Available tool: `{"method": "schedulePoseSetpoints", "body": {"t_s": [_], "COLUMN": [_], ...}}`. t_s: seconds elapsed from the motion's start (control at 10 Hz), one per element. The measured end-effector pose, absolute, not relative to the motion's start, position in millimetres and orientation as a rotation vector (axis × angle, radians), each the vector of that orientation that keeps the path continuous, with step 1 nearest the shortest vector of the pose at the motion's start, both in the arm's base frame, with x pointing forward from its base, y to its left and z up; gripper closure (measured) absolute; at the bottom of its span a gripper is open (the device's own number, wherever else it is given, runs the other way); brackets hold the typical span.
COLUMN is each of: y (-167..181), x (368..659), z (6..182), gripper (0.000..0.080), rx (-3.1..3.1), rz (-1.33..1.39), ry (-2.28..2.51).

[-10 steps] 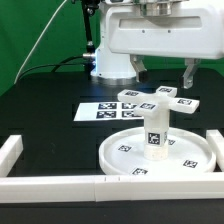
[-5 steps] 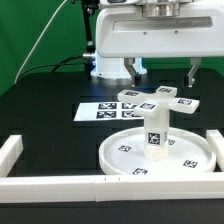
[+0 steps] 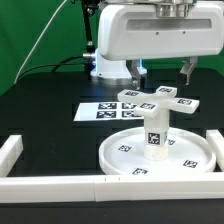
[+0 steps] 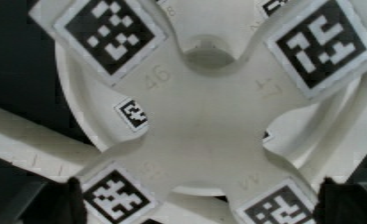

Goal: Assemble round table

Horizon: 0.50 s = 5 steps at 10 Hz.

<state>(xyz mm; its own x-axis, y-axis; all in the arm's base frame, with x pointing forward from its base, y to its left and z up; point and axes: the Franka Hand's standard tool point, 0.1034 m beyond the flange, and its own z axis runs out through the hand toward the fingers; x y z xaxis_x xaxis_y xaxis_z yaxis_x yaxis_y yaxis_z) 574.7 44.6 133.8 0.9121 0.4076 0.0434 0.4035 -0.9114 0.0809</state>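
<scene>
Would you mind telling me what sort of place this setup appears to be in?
Most likely a robotics lab test bench: a black table fenced by white border rails, a fixed marker board, and tagged furniture parts such as the cross-shaped foot under the gripper.

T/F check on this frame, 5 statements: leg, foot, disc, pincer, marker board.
1. The short leg stands upright on the round disc. True.
2. The cross-shaped foot lies flat on the table beside the disc. False: it sits on top of the leg.
3. The pincer is shut on the foot. False: its fingers are spread and hang above the foot, apart from it.
4. The marker board lies behind the disc in the exterior view. True.
5. The disc is tipped up on its edge. False: it lies flat inside the white border rails.
</scene>
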Motion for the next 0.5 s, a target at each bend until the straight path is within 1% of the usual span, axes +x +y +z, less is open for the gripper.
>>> {"method": "schedulePoseSetpoints", "body": {"t_s": [0.1,0.5], "y": [44,35], "x": [574,571], "z": [133.1,121.0], "gripper": [0.0151,0.0151], "rx": [3.006,3.02], "rz": [0.09,0.062], "ry": [0.625,0.569]}}
